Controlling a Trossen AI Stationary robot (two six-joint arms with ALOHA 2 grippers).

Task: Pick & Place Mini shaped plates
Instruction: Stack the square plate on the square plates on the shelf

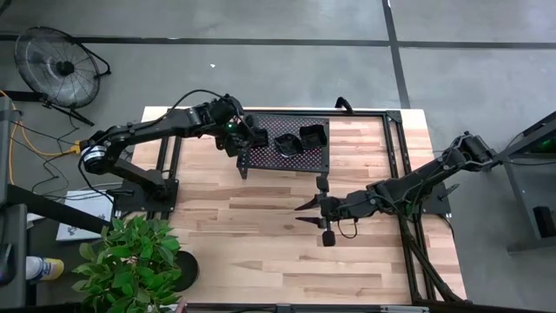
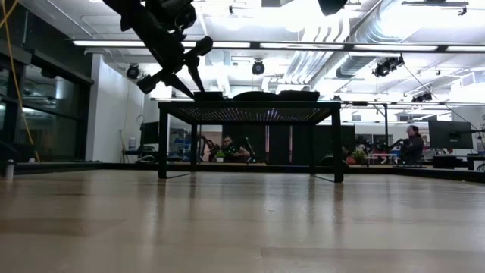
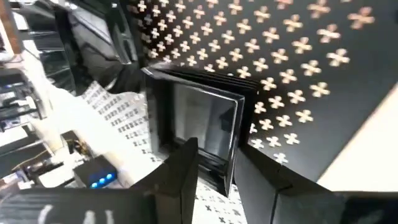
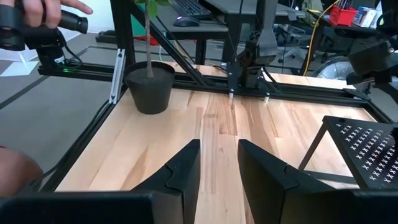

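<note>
Small glossy black plates lie on top of the black perforated rack, which stands on legs at the table's far side. A square stack is at the rack's left end, a round one in the middle, another square one to the right. My left gripper is open at the rack's left end. In the left wrist view its fingers stand on either side of the square stack's near edge. My right gripper is open, hovering over bare table near the middle. My left gripper has the near edge of the square stack between its open fingers, coming at a slant from the table's left. I cannot tell whether a finger touches it. The stack rests flat on the rack.
A potted plant stands at the table's near left corner and shows in the right wrist view as a black pot. A floor fan is beyond the far left corner. Bare wood lies in front of the rack.
</note>
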